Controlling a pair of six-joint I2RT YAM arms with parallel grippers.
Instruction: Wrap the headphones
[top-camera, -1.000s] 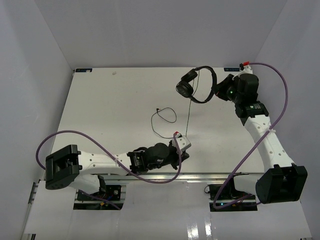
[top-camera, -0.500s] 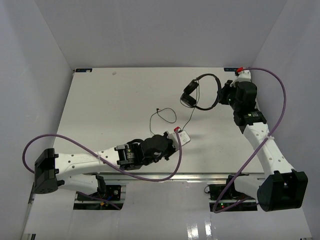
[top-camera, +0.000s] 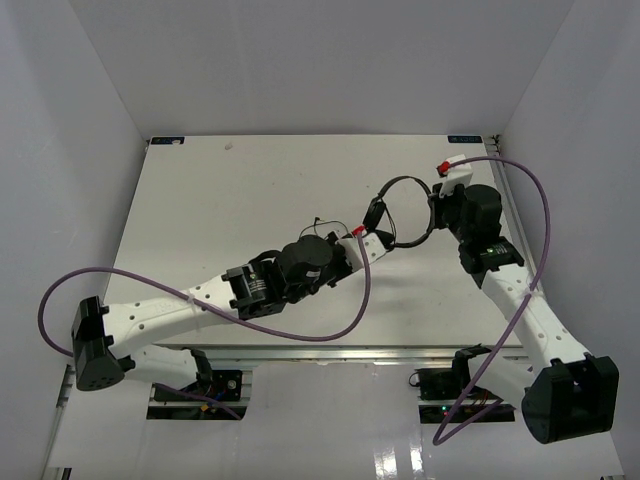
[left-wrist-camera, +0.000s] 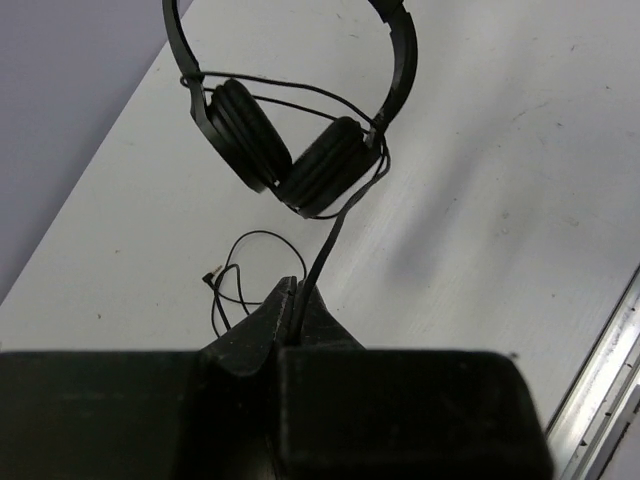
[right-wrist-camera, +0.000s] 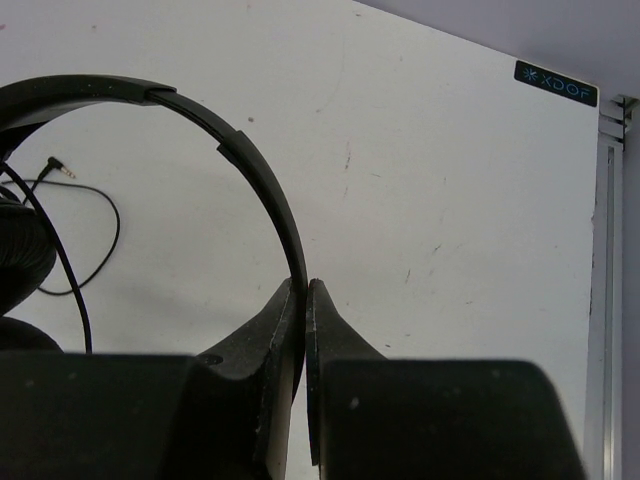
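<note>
The black headphones hang above the table's right half, and my right gripper is shut on their thin headband. The right wrist view shows the headband pinched between that gripper's fingertips. In the left wrist view both padded earcups face me, with cable turns lying across the headband and cups. My left gripper is shut on the thin black cable just below the earcups and sits close to them. The cable's loose end with its plug lies looped on the table.
Thick purple robot cables trail from both arms, one arching over the right arm. White walls enclose the table on three sides. A metal rail runs along the table's near edge. A small blue label marks the far corner.
My left arm has reached forward, carrying the cable up close to the earcups. My right arm has brought the headphones nearer. Both grippers stayed shut.
</note>
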